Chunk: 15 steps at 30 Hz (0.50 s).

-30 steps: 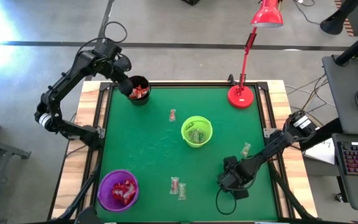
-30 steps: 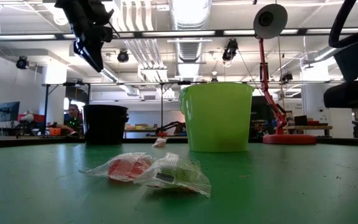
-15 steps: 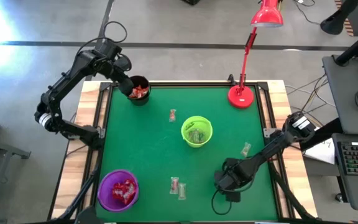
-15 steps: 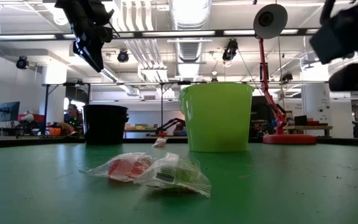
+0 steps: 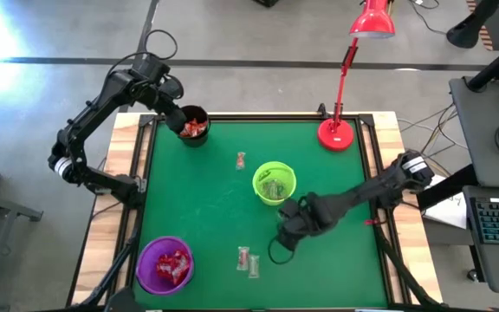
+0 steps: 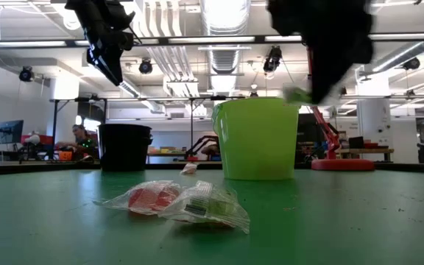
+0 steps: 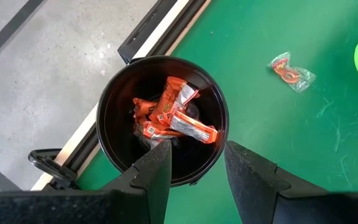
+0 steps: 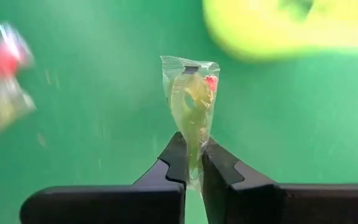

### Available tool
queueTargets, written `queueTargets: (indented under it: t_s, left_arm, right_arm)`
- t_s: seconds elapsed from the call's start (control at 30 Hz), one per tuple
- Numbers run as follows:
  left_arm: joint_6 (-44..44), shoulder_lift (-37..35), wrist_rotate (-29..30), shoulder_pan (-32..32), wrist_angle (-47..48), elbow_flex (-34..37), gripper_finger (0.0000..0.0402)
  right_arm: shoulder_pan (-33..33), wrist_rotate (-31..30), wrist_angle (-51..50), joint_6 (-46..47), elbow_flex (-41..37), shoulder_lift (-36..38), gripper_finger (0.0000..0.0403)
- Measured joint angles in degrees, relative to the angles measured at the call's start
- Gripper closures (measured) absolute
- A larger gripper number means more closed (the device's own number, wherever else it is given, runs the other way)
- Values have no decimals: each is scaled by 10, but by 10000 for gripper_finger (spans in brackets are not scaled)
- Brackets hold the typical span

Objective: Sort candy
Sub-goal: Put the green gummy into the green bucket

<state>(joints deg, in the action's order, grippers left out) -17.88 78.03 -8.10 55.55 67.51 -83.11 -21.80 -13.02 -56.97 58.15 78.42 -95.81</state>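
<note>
My right gripper (image 5: 286, 232) hangs above the green table just near of the green cup (image 5: 274, 183), shut on a clear pale candy (image 8: 191, 93). My left gripper (image 7: 194, 155) hovers open over the black cup (image 7: 162, 118) at the table's far left; that cup holds several red-orange candies. Loose candies lie flat on the table: one (image 5: 241, 160) left of the green cup, a pair (image 5: 248, 261) near the front edge, one on the right side. The purple cup (image 5: 165, 263) holds red candies. My right gripper pinches the candy wrapper's flat end (image 8: 192, 149) between its two fingertips. The rest of the wrapper stretches out beyond the fingers. In the low view the fingers point down and the candy (image 6: 298, 94) sticks out to the left of them, clear of the table, at the green cup's rim height.
A red desk lamp (image 5: 336, 132) stands at the table's far right corner. The green cup (image 6: 256, 140) holds pale wrapped candies. Wooden rails (image 5: 388, 173) frame the mat. A wrapped candy lies on the mat's right side, under my right arm.
My right gripper has risen from the mat near the front right and swung toward the table's left and far side, up to the green cup, carrying the pale candy clear of the table. My left gripper has stayed over the black cup.
</note>
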Motion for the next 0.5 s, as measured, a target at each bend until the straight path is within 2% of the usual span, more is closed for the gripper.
queueTargets:
  t_s: [0.3, 0.5]
  left_arm:
    - [-11, 17, 0, 0, 3, 0, 269]
    - [-11, 21, 0, 0, 6, 0, 269]
  right_arm:
    - [96, -36, 1, -86, 84, 0, 390]
    - [153, -33, 0, -157, 103, 0, 390]
